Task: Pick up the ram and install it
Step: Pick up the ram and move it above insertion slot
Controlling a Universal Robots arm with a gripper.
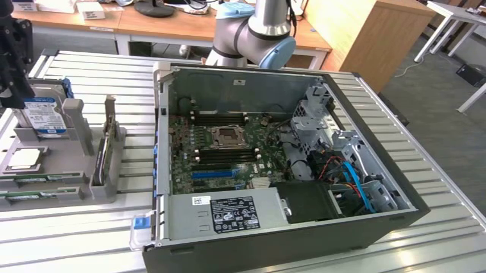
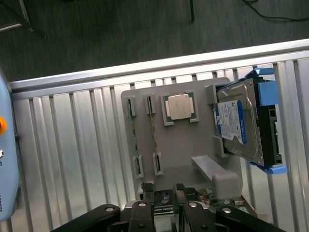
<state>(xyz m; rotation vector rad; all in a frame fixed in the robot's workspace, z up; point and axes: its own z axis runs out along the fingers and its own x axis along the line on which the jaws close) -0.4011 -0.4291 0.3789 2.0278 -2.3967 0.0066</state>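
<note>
Two ram sticks stand on edge in a grey parts holder [image 2: 188, 150]: one ram [image 2: 131, 137] and a second ram [image 2: 152, 134] beside it. In the exterior view they lie as green strips [image 1: 31, 182] at that view's left. My gripper [image 2: 166, 215] hangs high above the holder, open, with nothing between its fingers. In the exterior view the gripper [image 1: 15, 96] is at the far left edge, above the hard drive. The open computer case [image 1: 163, 170] sits in the middle, with black memory slots [image 1: 227, 152] beside the processor socket [image 1: 226, 136].
The holder also carries a processor [image 2: 179, 107] and a hard drive [image 2: 241, 123] in a blue bracket. Inside the case are a power supply [image 1: 227, 213], a blue slot connector [image 1: 213, 172], cables and a drive cage [image 1: 357, 165]. A slatted metal table [image 1: 433, 182] lies under everything.
</note>
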